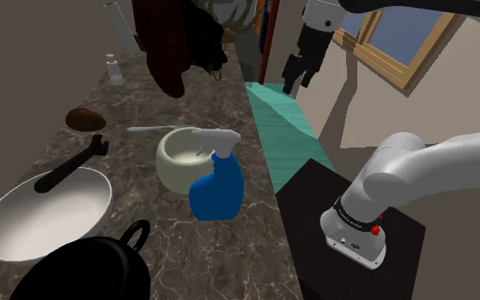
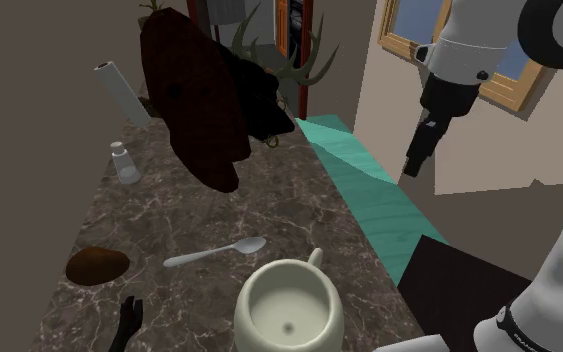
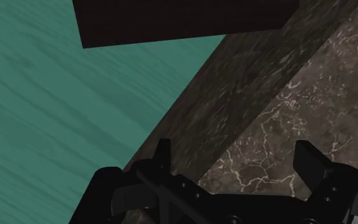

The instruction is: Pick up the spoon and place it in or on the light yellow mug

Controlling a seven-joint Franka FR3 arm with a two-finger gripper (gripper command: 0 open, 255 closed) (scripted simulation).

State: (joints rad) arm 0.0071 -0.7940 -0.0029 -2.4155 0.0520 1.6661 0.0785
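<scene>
we are looking at a dark marbled surface (image 1: 229, 256) whose long edge is running beside a strip of teal floor (image 1: 285, 115), with the dark stand (image 1: 315, 204) sitting on that same side. the middle of the surface is lying open between the spoon (image 2: 214, 253) and a small clear bottle (image 2: 124, 163) at the far end. the near end is crowding up with a white bowl (image 1: 46, 211), a black pan (image 1: 93, 268), a black wrench (image 1: 72, 166) and a blue spray bottle (image 1: 216, 183).

the spoon is lying flat just behind the pale cream mug (image 2: 289, 310), near it but apart, its long axis running across the surface. its bowl end is pointing toward the teal-side edge and its handle toward a brown lump (image 2: 97, 264).

the arm is rising from the stand, bending at the elbow and reaching over high, with the wrist turned downward. the tool (image 2: 416, 160) is hanging high over the teal floor, off the surface's edge and well apart from the spoon. in the wrist view its fingers (image 3: 163, 153) are standing spread apart above that edge.
</scene>
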